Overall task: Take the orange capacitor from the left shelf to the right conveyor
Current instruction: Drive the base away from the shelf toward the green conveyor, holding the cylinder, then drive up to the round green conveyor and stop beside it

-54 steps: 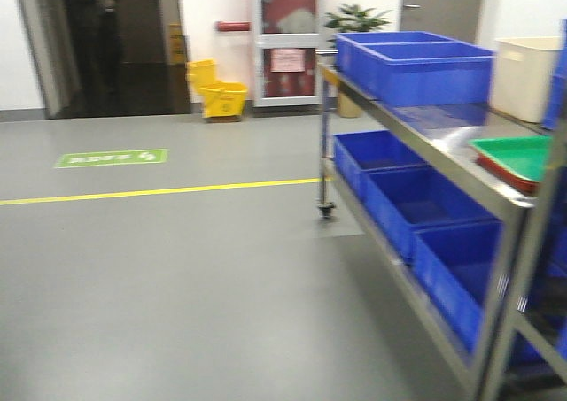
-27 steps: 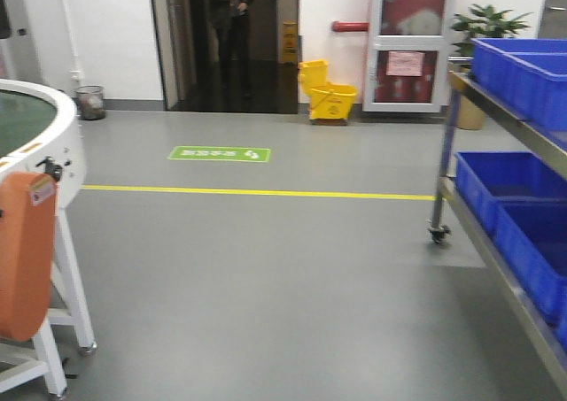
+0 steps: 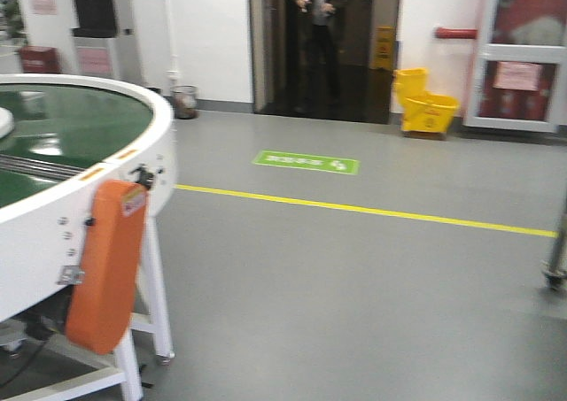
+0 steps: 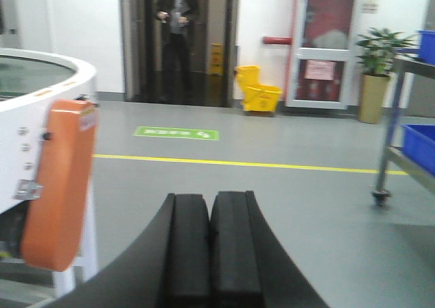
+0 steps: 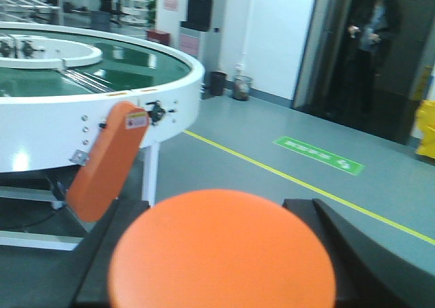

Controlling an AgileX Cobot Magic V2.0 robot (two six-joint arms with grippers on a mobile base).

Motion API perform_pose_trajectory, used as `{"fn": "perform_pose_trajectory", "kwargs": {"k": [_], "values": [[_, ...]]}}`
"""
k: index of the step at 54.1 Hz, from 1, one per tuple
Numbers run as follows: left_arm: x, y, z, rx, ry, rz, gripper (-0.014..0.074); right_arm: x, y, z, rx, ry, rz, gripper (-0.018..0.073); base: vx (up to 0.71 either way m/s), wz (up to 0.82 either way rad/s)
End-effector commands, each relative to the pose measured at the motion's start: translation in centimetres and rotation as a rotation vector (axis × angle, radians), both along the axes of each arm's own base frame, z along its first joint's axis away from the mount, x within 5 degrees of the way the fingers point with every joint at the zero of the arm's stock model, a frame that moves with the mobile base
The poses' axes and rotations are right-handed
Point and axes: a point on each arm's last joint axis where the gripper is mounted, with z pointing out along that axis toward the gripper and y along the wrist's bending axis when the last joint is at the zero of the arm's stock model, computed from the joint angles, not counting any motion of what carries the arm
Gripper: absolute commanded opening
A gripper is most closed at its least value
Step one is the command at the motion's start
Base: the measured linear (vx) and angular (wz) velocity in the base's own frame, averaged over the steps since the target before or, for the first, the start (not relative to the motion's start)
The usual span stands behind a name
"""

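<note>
— What is the right end effector (image 5: 216, 216) holding?
— It is clamped on the orange capacitor (image 5: 221, 253), whose round top fills the right wrist view. The left end effector (image 4: 209, 243) is pinched closed on nothing.
— Which step, then?
— Carrying, by the look of it. The right conveyor (image 5: 88, 114) stands near, off to the left. Next the arm must reach over its white rim and lower the part onto the green belt.
— And the front view?
— It shows the conveyor and its orange guard (image 3: 106, 259), but neither end effector nor the capacitor.
</note>
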Motion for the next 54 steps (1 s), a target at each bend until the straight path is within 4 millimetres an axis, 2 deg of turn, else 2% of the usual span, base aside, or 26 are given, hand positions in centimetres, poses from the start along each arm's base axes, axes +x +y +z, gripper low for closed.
{"fn": "perform_pose_trajectory", "kwargs": {"k": [1, 32, 54], "values": [[-0.23, 0.05, 1.75, -0.036, -0.108, -0.005, -0.0006, -0.17, -0.03, 1.66, 0.03, -0.109, 0.004, -0.0008, 0.37, 0.59], [-0.23, 0.05, 1.75, -0.036, -0.108, -0.005, -0.0006, -0.17, -0.03, 1.66, 0.03, -0.109, 0.004, -0.0008, 0.39, 0.63], [-0.23, 0.05, 1.75, -0.036, -0.108, -0.005, -0.0006, -0.17, -0.03, 1.66, 0.03, -0.109, 0.004, -0.0008, 0.39, 0.43]]}}
